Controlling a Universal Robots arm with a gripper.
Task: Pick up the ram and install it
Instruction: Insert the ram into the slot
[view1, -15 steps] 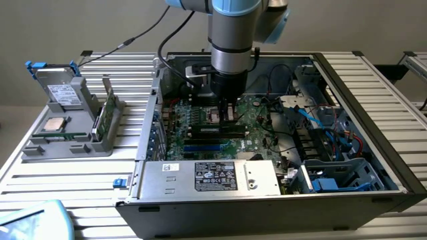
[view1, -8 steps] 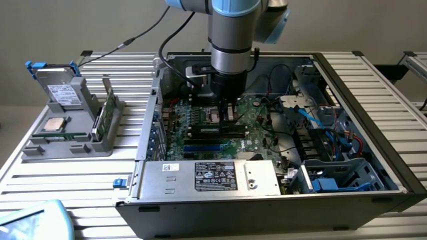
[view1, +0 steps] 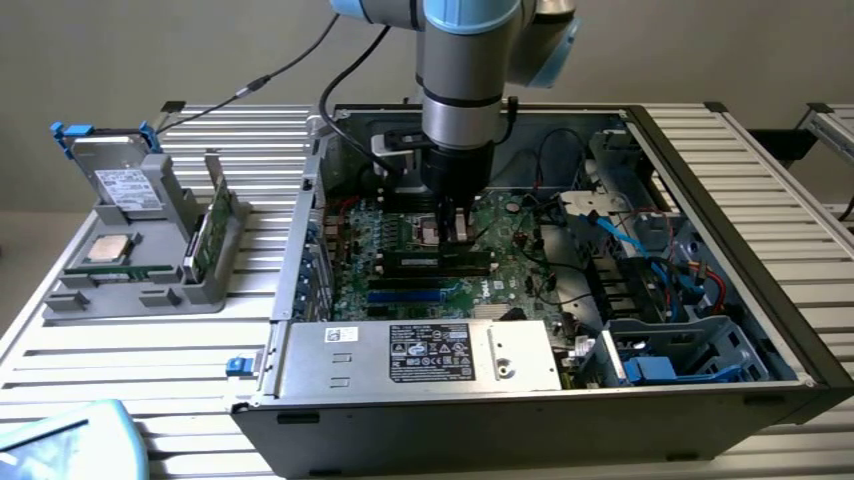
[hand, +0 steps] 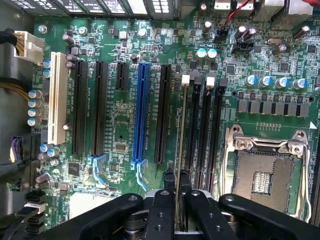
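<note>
Green along its thin edge, the ram (hand: 180, 135) shows edge-on in the wrist view as a long, narrow strip. Its chips and label face sideways and cannot be seen. It stands upright over the black memory slots (hand: 202, 130), at the slot farthest from the open processor socket (hand: 260, 170), inside the computer case (view1: 534, 440). Whether it is seated cannot be told.

Writing: the power supply label (view1: 430, 352) has black and white panels, with print too small to read. Legends on the motherboard (hand: 120, 125) are likewise illegible.

The gripper (hand: 176, 175) is nearly closed, its two black fingers (hand: 165, 200) pinching the ram's upper edge between them.
</note>
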